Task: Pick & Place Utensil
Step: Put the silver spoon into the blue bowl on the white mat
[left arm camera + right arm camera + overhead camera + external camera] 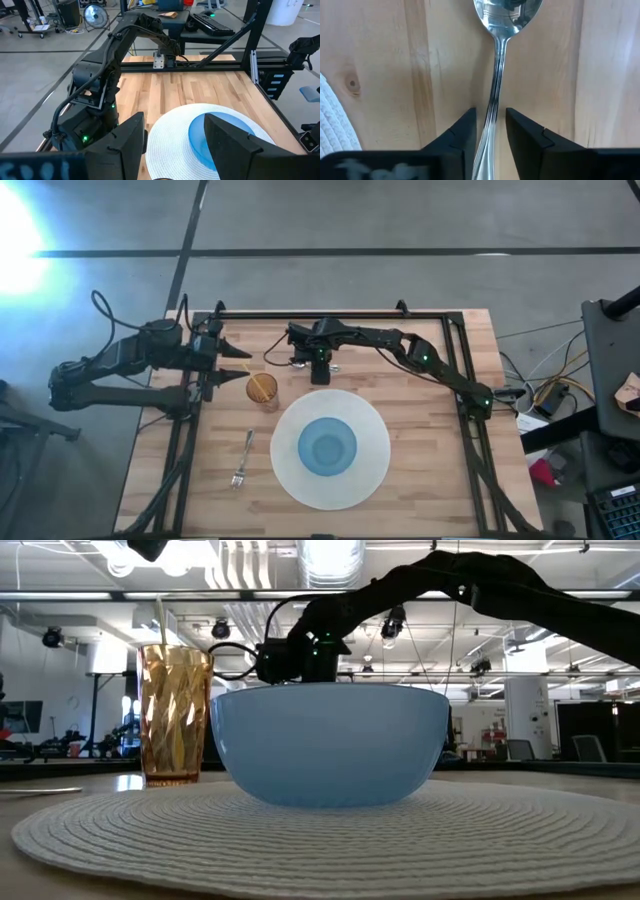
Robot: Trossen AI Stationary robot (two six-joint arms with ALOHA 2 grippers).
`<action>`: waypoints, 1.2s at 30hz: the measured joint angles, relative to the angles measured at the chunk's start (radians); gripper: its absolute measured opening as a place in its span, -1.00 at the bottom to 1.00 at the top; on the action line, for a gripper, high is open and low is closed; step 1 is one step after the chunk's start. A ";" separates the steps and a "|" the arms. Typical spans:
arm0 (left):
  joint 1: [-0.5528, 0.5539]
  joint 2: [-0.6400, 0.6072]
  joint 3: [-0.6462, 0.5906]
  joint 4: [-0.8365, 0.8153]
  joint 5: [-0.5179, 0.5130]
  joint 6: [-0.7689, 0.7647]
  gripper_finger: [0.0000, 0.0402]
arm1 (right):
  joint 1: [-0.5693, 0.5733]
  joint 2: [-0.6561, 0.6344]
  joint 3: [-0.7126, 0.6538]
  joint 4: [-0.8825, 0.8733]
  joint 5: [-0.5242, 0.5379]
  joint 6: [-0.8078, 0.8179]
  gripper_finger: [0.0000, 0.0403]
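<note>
A silver spoon [496, 65] lies flat on the wooden table, near its far edge, bowl pointing away from my right gripper [490, 130]. That gripper [318, 368] points down over the spoon, open by a narrow gap, with one finger on each side of the handle. In the high view the gripper hides part of the spoon. My left gripper [175, 145] is open and hovers over the table's left part [238, 360], beside the amber glass, touching nothing. My right gripper comes from above with its fingers across the spoon's handle [492, 117], one on each side. The handle runs close along one finger [462, 132], but I cannot tell whether it touches. The spoon still lies flat on the table.
An amber glass [262, 390] with a straw stands left of centre. A blue bowl [327, 447] sits on a round white placemat [375, 470]. A fork [242, 458] lies left of the mat. Bare wood shows on the table's right side [430, 430].
</note>
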 joint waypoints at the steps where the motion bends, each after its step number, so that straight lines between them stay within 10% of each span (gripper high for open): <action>1: 0.000 0.000 0.000 0.000 0.000 0.000 -0.01 | 0.000 0.000 0.000 0.000 0.000 0.000 -0.54; 12: 0.000 0.000 0.000 -0.001 0.000 0.000 -0.01 | 0.000 -0.001 -0.001 -0.008 -0.002 -0.027 -0.91; 36: 0.000 0.000 0.000 -0.004 0.000 -0.003 -0.01 | -0.001 -0.007 0.025 -0.066 0.000 -0.074 -0.94</action>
